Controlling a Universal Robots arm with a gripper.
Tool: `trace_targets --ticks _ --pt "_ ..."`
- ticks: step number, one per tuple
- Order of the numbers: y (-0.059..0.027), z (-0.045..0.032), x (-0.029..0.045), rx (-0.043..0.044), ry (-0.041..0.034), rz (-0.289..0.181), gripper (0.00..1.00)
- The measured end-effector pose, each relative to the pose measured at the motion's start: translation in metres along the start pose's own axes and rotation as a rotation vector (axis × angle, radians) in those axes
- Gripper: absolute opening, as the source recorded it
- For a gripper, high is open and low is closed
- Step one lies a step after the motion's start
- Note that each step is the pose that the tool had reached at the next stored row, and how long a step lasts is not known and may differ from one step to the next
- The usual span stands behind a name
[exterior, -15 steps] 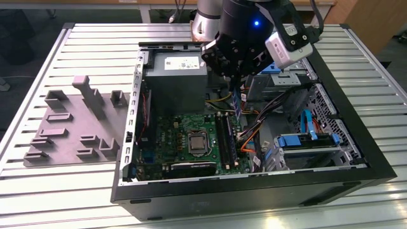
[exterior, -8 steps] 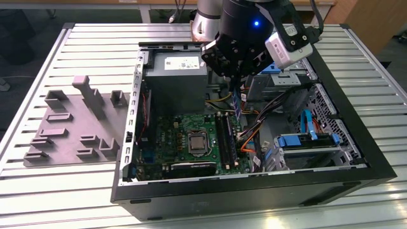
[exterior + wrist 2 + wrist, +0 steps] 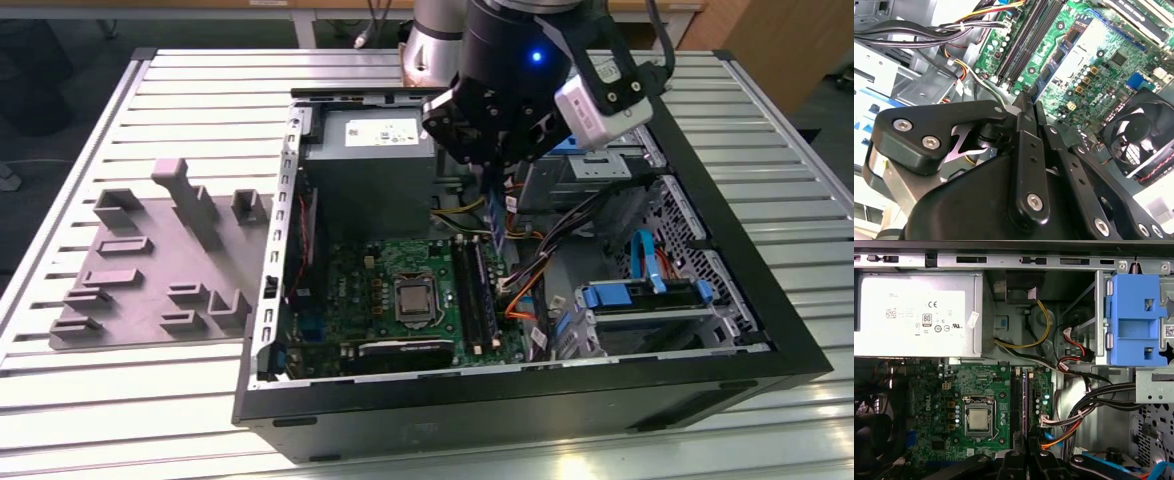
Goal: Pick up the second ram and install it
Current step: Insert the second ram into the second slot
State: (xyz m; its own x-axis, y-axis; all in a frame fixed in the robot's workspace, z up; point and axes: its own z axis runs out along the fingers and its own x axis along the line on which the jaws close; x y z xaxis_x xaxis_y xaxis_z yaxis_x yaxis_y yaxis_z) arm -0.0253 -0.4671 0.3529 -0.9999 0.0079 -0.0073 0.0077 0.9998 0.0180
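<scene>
Item: open black desktop computer case (image 3: 747, 375), lying on its side on a ribbed metal table (image 3: 200, 90).

Landmark: green motherboard (image 3: 387, 270) with a square silver processor socket (image 3: 978, 419) at its middle.

Gripper: black, multi-link gripper (image 3: 497, 165) on the arm, hanging above the motherboard's far edge, between the grey power supply box (image 3: 371, 150) and the drive cage with blue plastic clips (image 3: 641, 300). Fingers (image 3: 1026, 107) drawn together, clamping the upper edge of the second ram.

Second ram (image 3: 499, 215): long thin dark bluish stick, held on edge and pointing down toward the motherboard, its lower end just above the long black memory slots (image 3: 474, 290) beside the processor socket. In the first wrist view it appears as a thin strip (image 3: 1028, 407) in line with those slots; whether it touches a slot cannot be told.

Also present: grey moulded plastic tray with raised blocks (image 3: 147, 270), on the table well apart from the motherboard, toward the exterior view's left; black round fan (image 3: 1144, 135) near the motherboard's corner; bundled coloured cables (image 3: 1074, 412) beside the slots.
</scene>
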Motion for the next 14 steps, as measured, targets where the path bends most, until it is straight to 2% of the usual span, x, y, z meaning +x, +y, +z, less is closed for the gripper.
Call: trace_targets --ticks 14 --pt "-0.0045 0.0226 0.0001 -0.0013 0.0061 -0.005 0.14"
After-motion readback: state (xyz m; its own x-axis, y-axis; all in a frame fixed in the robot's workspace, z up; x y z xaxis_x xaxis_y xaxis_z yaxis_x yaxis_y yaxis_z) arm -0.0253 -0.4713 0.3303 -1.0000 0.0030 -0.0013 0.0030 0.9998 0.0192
